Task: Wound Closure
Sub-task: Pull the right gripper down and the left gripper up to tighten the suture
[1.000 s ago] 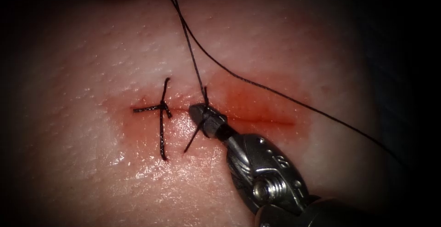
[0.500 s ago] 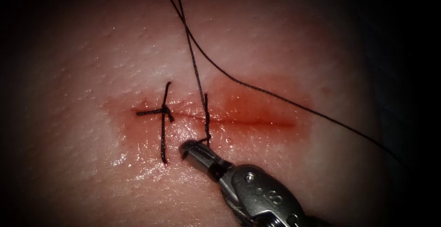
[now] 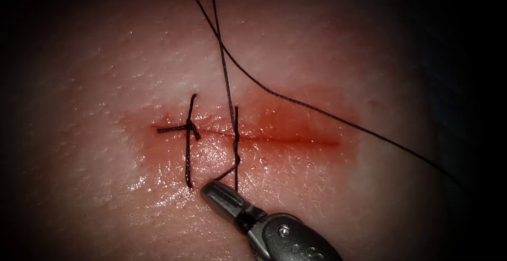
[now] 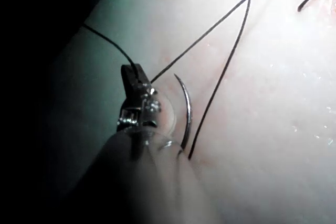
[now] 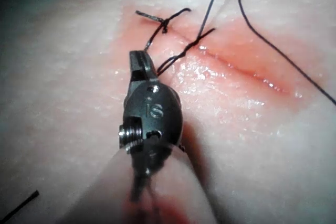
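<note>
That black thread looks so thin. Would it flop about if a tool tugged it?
Probably limp: the thread drapes in a loose curve over the tissue. Where the right tool and left tool grip it, it runs straight, so it likely tautens under pull.

- The tissue (image 3: 327, 55) looks pale, moist and finely pebbled, glossy with wet highlights just beside the cut (image 3: 285, 138).
- The right tool (image 3: 219, 196) is smooth brushed grey metal.
- The thread (image 3: 317, 110) is dark, matt and thin.
- The needle (image 4: 186, 109) is polished metal.
</note>
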Robot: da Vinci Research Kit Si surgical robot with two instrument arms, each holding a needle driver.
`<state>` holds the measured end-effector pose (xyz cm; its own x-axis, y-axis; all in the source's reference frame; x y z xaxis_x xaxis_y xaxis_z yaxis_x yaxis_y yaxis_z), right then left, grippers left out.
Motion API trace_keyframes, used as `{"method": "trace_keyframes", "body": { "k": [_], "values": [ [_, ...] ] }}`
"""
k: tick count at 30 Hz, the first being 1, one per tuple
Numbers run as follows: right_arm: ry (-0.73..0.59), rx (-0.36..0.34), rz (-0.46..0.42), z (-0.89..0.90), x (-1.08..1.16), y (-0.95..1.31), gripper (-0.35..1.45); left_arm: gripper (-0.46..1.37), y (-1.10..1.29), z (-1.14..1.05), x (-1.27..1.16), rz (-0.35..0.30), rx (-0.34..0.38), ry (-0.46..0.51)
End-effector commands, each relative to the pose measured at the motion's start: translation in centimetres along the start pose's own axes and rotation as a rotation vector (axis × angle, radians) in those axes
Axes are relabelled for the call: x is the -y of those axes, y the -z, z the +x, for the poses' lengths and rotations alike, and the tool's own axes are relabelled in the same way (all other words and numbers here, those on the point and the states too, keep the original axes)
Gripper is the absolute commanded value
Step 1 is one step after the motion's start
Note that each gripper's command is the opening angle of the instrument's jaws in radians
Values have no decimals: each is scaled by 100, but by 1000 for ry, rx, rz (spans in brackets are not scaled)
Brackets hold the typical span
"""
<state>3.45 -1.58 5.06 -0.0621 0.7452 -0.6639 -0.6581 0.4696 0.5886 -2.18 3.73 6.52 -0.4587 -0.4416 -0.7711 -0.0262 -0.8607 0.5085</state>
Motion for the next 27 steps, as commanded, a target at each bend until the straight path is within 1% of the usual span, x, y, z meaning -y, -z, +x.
{"method": "trace_keyframes", "body": {
  "k": [1,3,6,11,13,18,20,23,27],
  "values": [
    [-40,4,7,1,4,-1,-35,-35,-2,-1,2,1,1,-4],
    [-59,7,11,1,6,-3,-35,-35,-5,-3,7,6,1,-5],
    [-124,35,10,-1,11,-8,-35,-35,-13,-7,13,11,7,-6],
    [-256,109,9,-13,17,-11,-35,-35,-27,-15,16,11,5,-9],
    [-298,139,4,-19,18,-10,-35,-35,-33,-19,17,11,5,-9],
    [-371,179,-2,-29,22,-2,-35,-35,-40,-25,18,12,5,-9],
    [-380,200,-4,-31,23,0,-35,-35,-42,-27,18,13,6,-10],
    [-434,222,-9,-37,25,2,-35,-35,-45,-33,18,16,7,-15],
    [-464,238,-5,-41,26,4,-35,-35,-50,-41,21,29,6,-13]
  ]
}}
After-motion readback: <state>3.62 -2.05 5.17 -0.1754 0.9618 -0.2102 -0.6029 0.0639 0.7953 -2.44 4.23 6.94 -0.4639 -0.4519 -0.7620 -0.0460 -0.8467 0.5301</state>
